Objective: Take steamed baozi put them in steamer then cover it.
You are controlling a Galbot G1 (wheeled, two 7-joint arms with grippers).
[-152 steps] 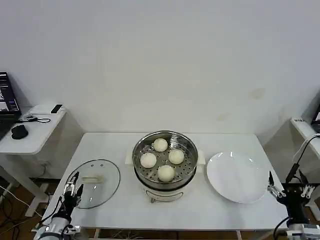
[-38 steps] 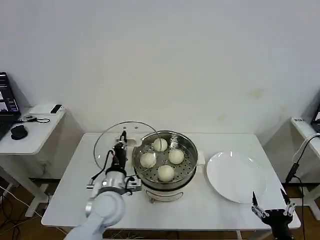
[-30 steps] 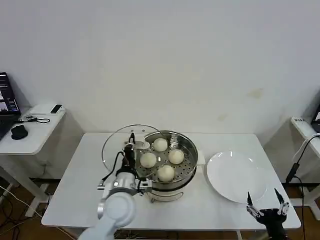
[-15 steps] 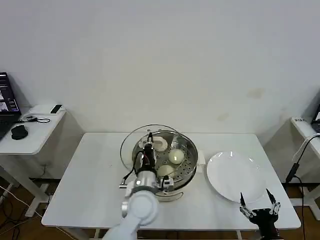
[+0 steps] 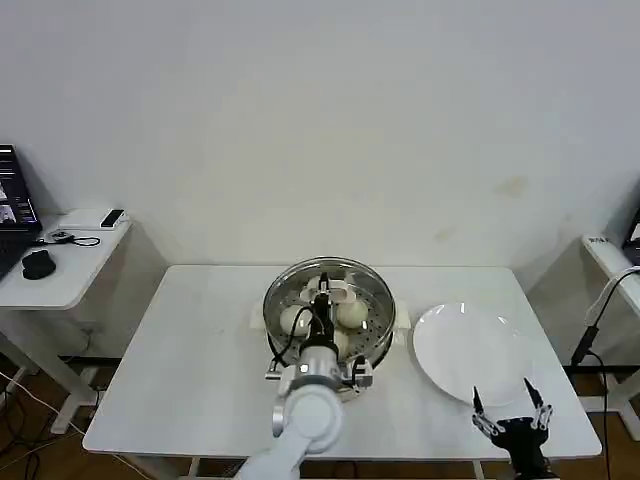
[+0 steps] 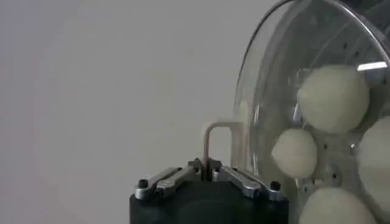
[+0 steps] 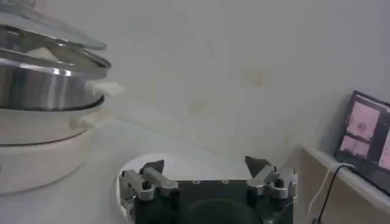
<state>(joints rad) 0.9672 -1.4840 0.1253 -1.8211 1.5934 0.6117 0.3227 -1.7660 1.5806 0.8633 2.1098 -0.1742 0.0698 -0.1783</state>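
Head view shows the left hand above the middle of the steamer, which stands at the centre of the white counter. Its fingers are pinched together on the thin cream handle of the clear glass lid, and the lid sits over the steamer's mouth, its rim about in line with the steel rim. In the right wrist view the lid's edge hovers just above the steamer's rim, with a thin gap between them.

Through the glass in the left wrist view, the steamed baozi lie on the perforated tray inside the steamer, round and cream-white, close together.

Off to the steamer's right, the white plate rests flat on the counter. The right hand waits low at the counter's near edge, just in front of the plate, fingers spread wide and holding nothing.
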